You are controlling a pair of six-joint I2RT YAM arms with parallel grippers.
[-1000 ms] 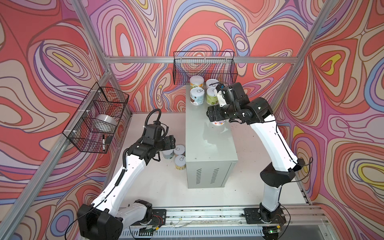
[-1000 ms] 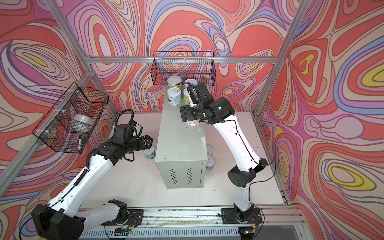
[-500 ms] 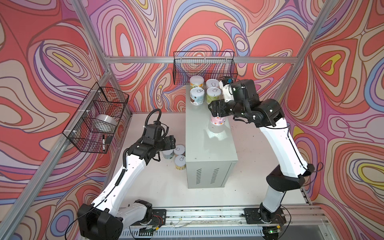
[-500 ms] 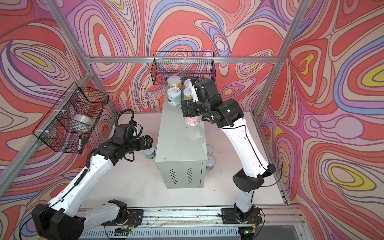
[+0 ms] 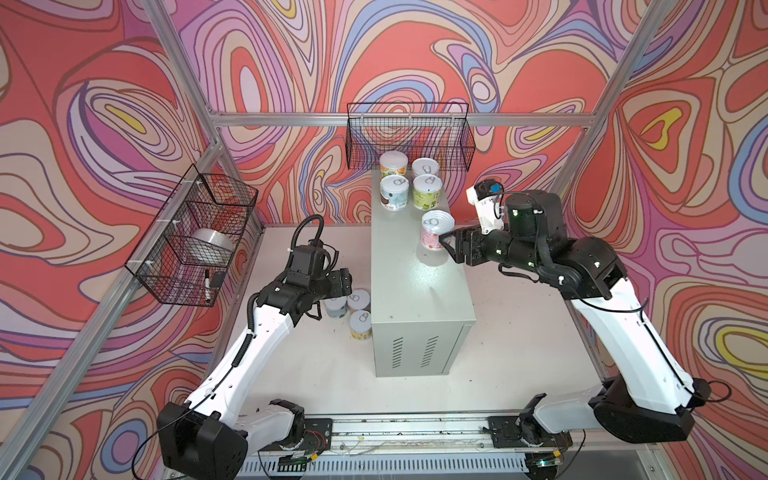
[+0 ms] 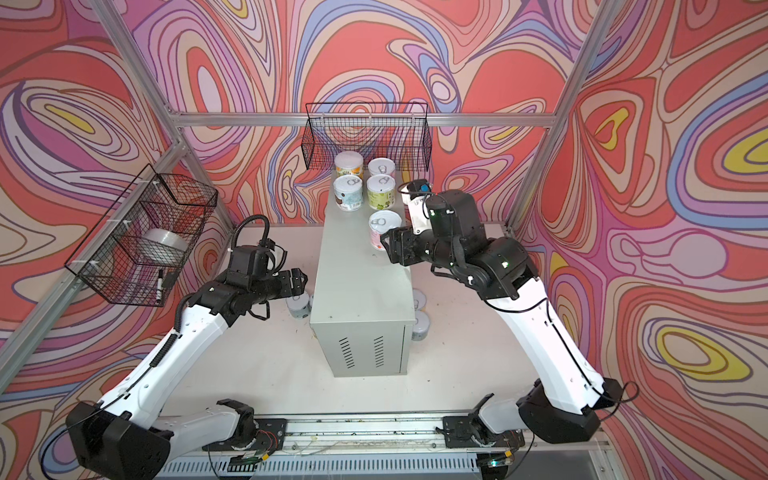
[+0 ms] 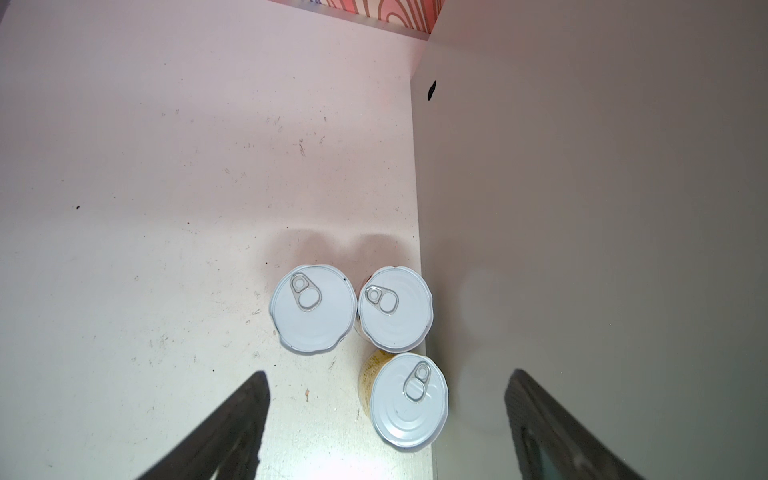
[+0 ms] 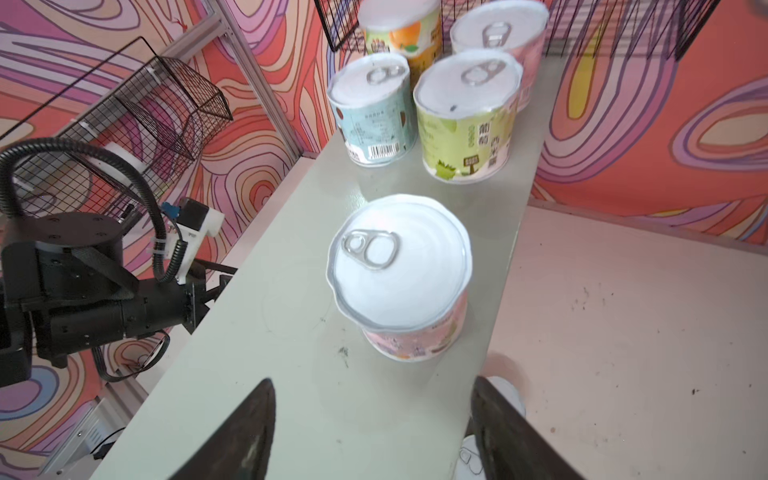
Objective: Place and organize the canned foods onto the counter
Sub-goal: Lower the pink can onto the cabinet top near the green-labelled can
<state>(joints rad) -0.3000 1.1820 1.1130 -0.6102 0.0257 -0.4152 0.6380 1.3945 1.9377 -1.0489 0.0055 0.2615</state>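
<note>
Though earlier around the pink can (image 5: pixel 435 232), right tool (image 5: pixel 449 248) now off it, apart; left tool (image 5: pixel 344 282) unchanged, apart.

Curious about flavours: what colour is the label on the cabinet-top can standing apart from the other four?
Pale pink; the can shows best in the right wrist view.

Bright even light, glare on counter (image 5: pixel 417 286), soft shadows (right wrist view blurred)
</note>
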